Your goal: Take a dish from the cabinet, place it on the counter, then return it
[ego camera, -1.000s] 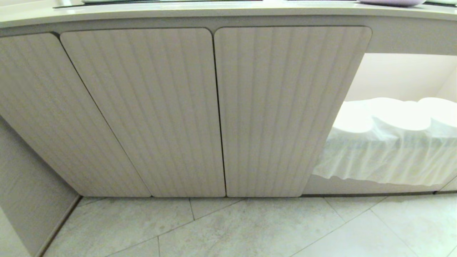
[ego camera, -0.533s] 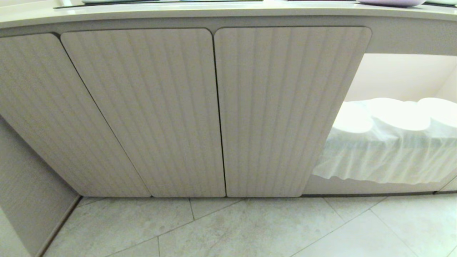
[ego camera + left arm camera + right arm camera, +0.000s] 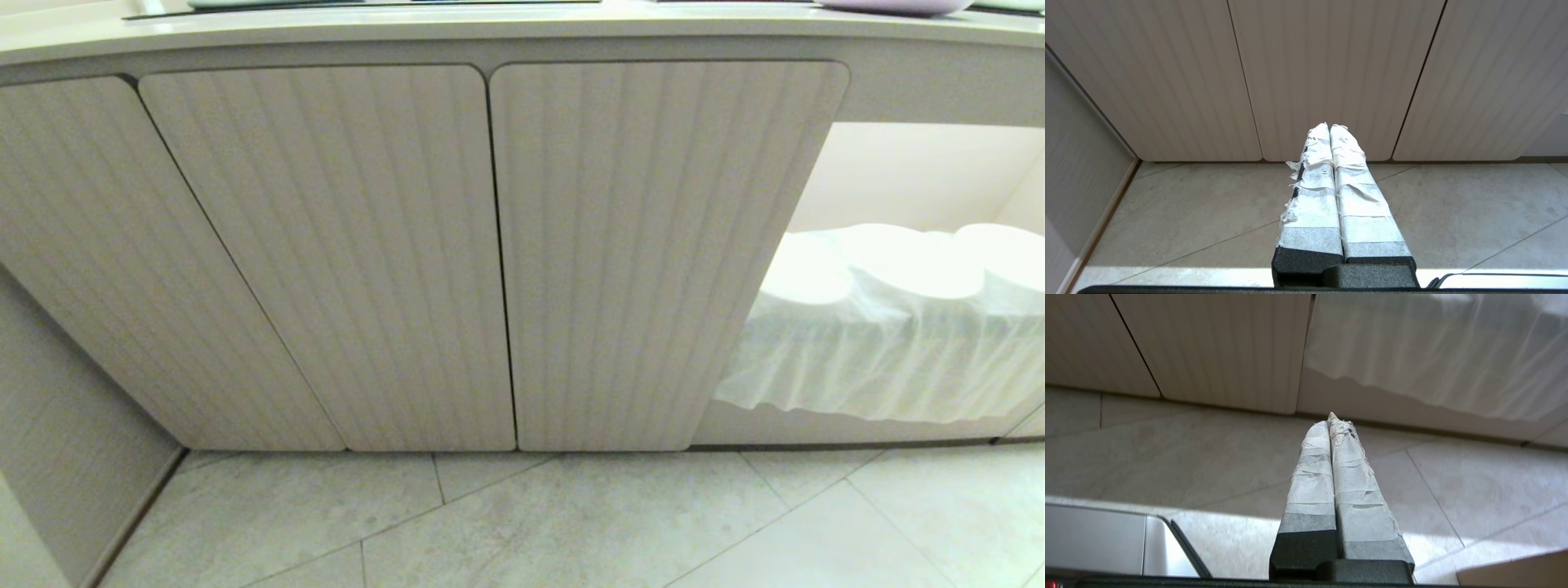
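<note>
Beige ribbed cabinet (image 3: 490, 253) doors stand closed under the glossy counter (image 3: 408, 28), above a grey tiled floor (image 3: 571, 523). Right of them, an open niche (image 3: 914, 180) holds plastic-wrapped stacks (image 3: 882, 327). A pale purple dish is partly visible on the counter. Both tape-wrapped grippers, left gripper (image 3: 1329, 126) and right gripper (image 3: 1329, 418), hover low, fingers pressed together, holding nothing.

Three ribbed cabinet doors show in the head view, all shut: a left door (image 3: 122, 269), a middle door (image 3: 343, 261) and a right door (image 3: 645, 253). One tabletop (image 3: 490, 28) runs above them, with one pale purple dish (image 3: 898, 5) on it at the picture's edge. One open niche (image 3: 922, 171) holds one plastic-wrapped bundle (image 3: 890, 327) in which three round stack tops can be counted. Two robot hands appear, one per wrist view: the left hand (image 3: 1329, 127) and the right hand (image 3: 1331, 418), each with two taped fingers pressed together.
</note>
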Controlling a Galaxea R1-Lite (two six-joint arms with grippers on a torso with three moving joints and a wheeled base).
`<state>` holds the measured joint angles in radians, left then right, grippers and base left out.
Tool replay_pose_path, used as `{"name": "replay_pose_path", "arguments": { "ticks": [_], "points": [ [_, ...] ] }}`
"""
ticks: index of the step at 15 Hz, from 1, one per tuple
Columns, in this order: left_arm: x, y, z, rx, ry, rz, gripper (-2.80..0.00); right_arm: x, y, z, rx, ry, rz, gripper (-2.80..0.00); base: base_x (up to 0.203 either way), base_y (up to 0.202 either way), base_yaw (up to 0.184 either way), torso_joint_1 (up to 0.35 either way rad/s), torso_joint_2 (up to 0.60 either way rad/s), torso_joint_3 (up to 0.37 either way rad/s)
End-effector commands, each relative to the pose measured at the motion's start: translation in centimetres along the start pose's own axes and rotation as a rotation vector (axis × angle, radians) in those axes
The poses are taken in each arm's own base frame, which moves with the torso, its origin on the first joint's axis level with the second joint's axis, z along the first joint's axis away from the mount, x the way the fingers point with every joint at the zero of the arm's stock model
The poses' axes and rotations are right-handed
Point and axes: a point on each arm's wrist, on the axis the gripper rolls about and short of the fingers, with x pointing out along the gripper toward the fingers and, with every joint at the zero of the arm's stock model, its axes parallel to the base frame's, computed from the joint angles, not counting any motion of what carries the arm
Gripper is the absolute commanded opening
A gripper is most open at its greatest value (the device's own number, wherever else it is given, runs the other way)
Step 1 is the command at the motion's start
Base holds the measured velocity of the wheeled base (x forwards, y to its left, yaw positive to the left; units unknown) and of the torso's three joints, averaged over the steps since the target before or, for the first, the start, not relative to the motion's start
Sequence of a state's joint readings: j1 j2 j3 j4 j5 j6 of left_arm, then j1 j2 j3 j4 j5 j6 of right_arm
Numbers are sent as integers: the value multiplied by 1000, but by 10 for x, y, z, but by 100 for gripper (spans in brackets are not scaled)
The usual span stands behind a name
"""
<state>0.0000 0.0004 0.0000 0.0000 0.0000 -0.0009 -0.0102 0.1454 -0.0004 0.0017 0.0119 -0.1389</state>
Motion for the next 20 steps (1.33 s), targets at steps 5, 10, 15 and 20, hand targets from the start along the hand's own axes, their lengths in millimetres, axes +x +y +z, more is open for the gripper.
{"name": "replay_pose_path", "arguments": {
  "ticks": [5, 10, 15, 20],
  "points": [
    [0, 0, 0, -1, 0, 0, -280, -11, 1, -4, -3, -144, -14, -280, 0, 0, 0, 0, 0, 0],
    [0, 0, 0, -1, 0, 0, -280, -11, 1, -4, -3, -145, -14, -280, 0, 0, 0, 0, 0, 0],
    [0, 0, 0, -1, 0, 0, -280, -11, 1, -4, 11, -146, -14, -280, 0, 0, 0, 0, 0, 0],
    [0, 0, 0, -1, 0, 0, -280, -11, 1, -4, 49, -146, -11, -280, 0, 0, 0, 0, 0, 0]
  ]
}}
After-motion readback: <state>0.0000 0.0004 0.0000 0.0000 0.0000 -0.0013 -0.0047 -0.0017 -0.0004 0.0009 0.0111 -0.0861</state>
